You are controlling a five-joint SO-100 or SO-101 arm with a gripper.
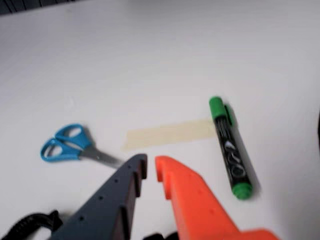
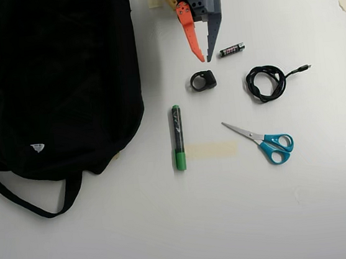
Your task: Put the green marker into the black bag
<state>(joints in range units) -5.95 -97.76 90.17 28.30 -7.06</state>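
Since the gripper (image 1: 151, 167) hangs empty, its dark and orange fingers spread only a narrow gap apart, the step in hand is judged to be the reach for the green marker (image 1: 229, 147). Nearest in the wrist view are the fingertips; just beyond them lies a strip of beige tape (image 1: 170, 134), with the marker to its right, flat on the white tabletop (image 1: 150, 60), and blue-handled scissors (image 1: 70, 145) to its left. A good grasp probably calls for wider jaws, set across the barrel near its middle. In the overhead view the gripper (image 2: 206, 57) sits at top centre; a small black ring (image 2: 203, 80), a battery (image 2: 231, 49) and a coiled black cable (image 2: 266, 82) lie close by, the ring between gripper and marker (image 2: 177, 137), so it may be brushed. Farthest left, the black bag (image 2: 55, 80) lies near the marker; no opening is visible.
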